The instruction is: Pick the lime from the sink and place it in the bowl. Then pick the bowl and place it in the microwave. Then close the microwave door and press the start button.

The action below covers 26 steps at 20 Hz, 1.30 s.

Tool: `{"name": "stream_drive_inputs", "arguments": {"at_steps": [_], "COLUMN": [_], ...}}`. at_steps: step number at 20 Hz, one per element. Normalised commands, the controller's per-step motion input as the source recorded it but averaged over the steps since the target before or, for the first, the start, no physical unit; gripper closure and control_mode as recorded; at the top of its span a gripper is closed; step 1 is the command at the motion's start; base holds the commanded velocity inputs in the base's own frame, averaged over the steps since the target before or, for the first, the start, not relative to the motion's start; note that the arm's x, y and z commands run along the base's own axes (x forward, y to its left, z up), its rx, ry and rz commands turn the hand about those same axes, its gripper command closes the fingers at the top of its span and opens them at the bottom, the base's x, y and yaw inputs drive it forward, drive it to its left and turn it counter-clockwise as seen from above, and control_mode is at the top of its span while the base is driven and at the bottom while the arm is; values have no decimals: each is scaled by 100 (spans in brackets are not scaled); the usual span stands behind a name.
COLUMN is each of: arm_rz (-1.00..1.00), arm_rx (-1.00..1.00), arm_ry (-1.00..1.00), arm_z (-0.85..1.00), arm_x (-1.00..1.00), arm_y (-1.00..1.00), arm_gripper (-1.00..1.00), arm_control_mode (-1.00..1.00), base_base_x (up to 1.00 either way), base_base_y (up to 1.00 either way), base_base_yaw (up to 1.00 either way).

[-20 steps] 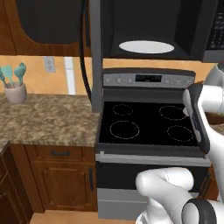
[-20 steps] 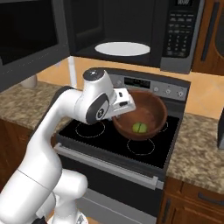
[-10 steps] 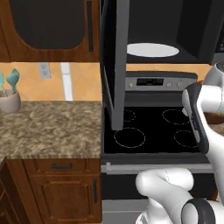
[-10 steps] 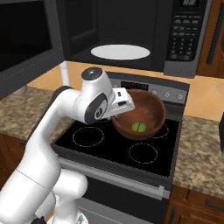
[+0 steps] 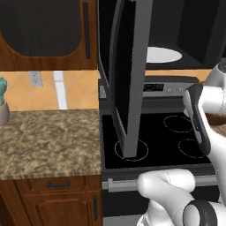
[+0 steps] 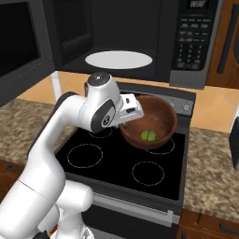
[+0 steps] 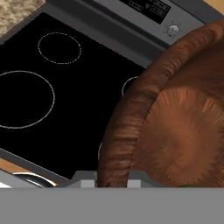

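Carrying the wooden bowl (image 6: 149,122) by its rim in my clamped gripper (image 6: 132,111), lime (image 6: 149,136) already inside, I judge the open microwave (image 6: 135,37) loading, door closing and start button remain.

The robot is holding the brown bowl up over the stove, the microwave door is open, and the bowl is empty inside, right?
Not quite. The bowl isn't empty: the lime sits in its bottom, as the right base view shows. The rest is right: the robot's fingers grip the bowl's rim and hold it above the stove, and the microwave door stands open.
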Motion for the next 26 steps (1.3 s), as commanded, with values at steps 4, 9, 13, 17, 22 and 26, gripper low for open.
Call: {"name": "stream_drive_inputs", "arguments": {"at_steps": [4,9,13,17,22,26], "arm_rz": [0,0,15,38,24,17], "arm_rx": [0,0,0,-6,-12,-9], "arm_ry": [0,0,-2,-4,-3,-3], "arm_z": [0,0,-8,13,42,37], "arm_x": [0,0,21,-44,-92,-100], "arm_y": [0,0,3,25,32,5], "arm_gripper": [100,100,100,100,100,100], "arm_control_mode": [100,100,-100,-100,-100,-100], "base_base_x": [51,51,17,0,0,0], "base_base_y": [21,15,0,0,0,0], "base_base_yaw": [-25,-18,0,0,0,0]}}
